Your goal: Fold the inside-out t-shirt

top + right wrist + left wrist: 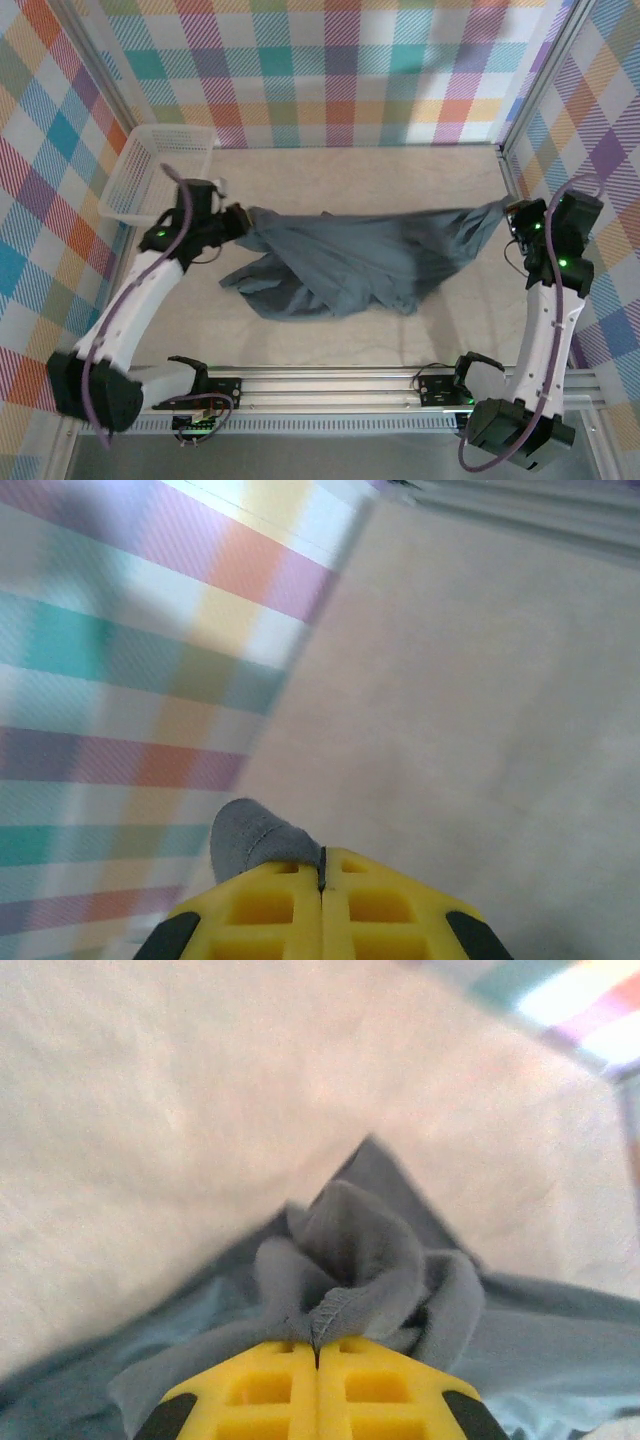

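The slate blue-grey t-shirt point(350, 255) hangs stretched between my two grippers over the middle of the table, its lower part bunched and sagging onto the surface. My left gripper point(240, 218) is shut on the shirt's left end; in the left wrist view a hemmed fold of the t-shirt point(350, 1260) bulges out from between the yellow fingers point(270, 1385). My right gripper point(510, 212) is shut on the shirt's right end, near the right wall. In the right wrist view a small nub of the t-shirt point(250, 840) sticks out by the yellow fingers point(380, 905).
A white mesh basket point(150, 170) stands at the back left, just behind my left arm. Plaid walls close in the table on three sides. A metal rail point(330, 385) with the arm bases runs along the near edge.
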Action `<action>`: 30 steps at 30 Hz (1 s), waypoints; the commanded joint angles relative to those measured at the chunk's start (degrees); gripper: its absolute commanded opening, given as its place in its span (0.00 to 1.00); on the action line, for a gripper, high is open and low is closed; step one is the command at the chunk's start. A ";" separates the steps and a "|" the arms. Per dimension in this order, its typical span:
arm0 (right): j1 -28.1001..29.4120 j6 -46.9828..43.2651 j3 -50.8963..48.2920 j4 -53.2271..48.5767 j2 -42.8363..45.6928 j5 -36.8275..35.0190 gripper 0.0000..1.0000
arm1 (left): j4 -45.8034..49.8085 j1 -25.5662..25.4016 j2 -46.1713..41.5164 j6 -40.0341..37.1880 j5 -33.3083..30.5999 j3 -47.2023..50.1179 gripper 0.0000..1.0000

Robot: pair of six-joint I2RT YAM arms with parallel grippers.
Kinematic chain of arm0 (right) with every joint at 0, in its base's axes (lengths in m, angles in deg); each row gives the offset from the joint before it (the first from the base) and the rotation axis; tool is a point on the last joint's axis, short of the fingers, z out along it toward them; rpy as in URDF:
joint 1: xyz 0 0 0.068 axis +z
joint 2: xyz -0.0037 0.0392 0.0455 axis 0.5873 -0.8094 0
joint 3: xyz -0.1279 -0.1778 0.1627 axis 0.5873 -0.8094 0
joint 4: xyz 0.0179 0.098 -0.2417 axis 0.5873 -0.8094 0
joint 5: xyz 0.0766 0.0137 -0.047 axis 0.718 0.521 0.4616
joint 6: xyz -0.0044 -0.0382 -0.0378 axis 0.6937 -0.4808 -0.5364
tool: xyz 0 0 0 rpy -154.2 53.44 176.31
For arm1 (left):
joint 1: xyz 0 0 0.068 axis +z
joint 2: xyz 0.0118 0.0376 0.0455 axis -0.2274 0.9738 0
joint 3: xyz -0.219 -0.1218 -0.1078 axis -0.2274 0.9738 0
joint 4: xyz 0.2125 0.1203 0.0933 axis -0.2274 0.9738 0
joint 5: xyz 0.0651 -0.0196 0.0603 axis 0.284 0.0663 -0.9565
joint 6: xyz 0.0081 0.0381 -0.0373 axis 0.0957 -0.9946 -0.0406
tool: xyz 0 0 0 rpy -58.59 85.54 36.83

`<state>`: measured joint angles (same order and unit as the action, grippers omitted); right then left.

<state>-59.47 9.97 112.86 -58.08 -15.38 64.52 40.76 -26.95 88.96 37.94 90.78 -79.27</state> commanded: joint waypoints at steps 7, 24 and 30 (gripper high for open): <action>0.03 5.82 -18.03 5.48 5.85 -6.33 0.00 | -4.56 -3.32 -15.32 10.91 4.06 29.89 0.01; 8.18 -8.83 -22.68 4.91 0.48 1.96 0.00 | 4.85 -19.81 4.78 5.48 -10.92 15.66 0.36; 9.90 -8.92 -21.57 4.71 0.42 0.63 0.00 | 10.19 -25.33 18.77 4.63 -16.69 7.57 0.45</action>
<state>-50.07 2.60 89.34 -53.40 -15.01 65.44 45.75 -50.47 104.30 43.53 78.13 -68.85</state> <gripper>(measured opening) 0.047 0.445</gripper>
